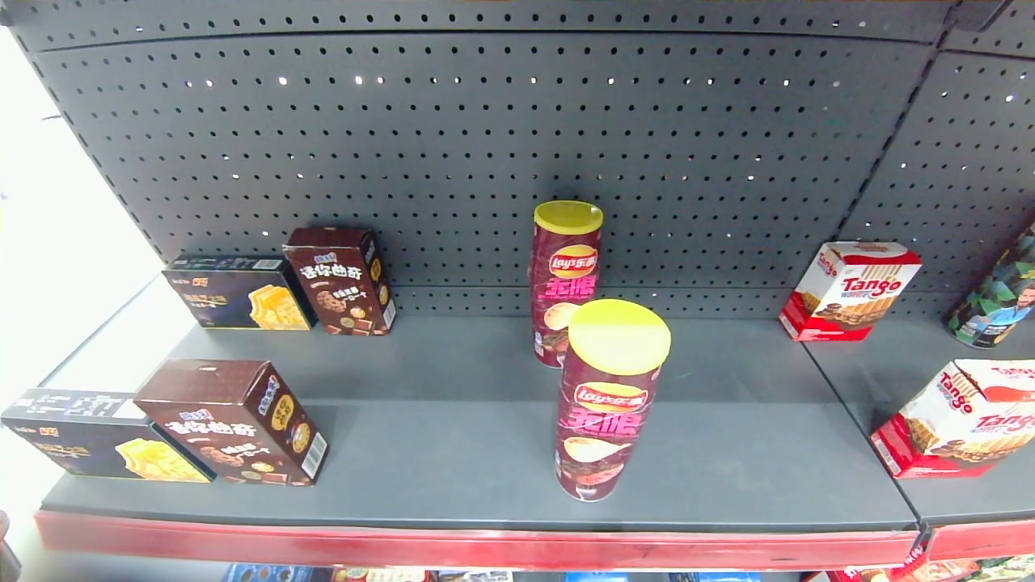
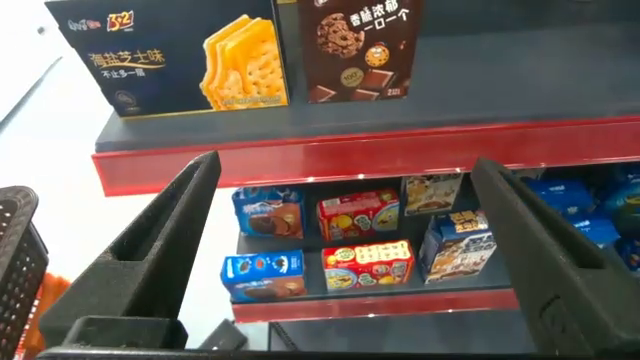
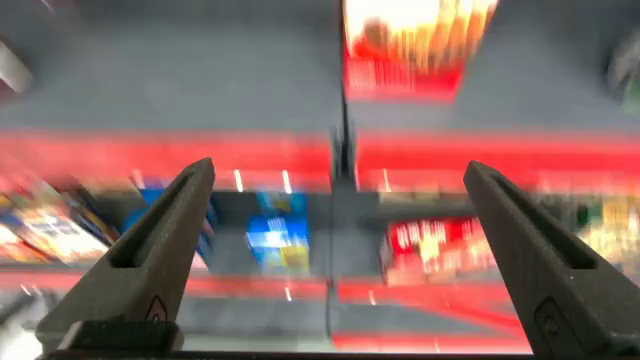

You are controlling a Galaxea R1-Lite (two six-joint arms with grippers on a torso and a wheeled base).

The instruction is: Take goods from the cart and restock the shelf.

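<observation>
Left gripper [image 2: 345,165] fingers wide apart, nothing between them; it sits low in front of the red front lip [image 2: 400,150], facing the front cracker box [image 2: 180,55] and front cookie box [image 2: 360,50]; black mesh basket [image 2: 15,270] off to one side; small packs [image 2: 360,240] on the tier below. Right gripper [image 3: 338,168] also spread and empty, in front of the front wafer box [image 3: 415,50]; that view is blurred. On the shelf [image 1: 453,436]: front chip can [image 1: 608,404] upright mid-shelf near the front edge; rear chip can [image 1: 564,279] upright just behind it, by the pegboard [image 1: 485,145]; front cracker and cookie boxes side by side at front left; rear cracker box [image 1: 234,291] and rear cookie box [image 1: 344,279] side by side at back left; rear wafer box [image 1: 849,291] back right.
</observation>
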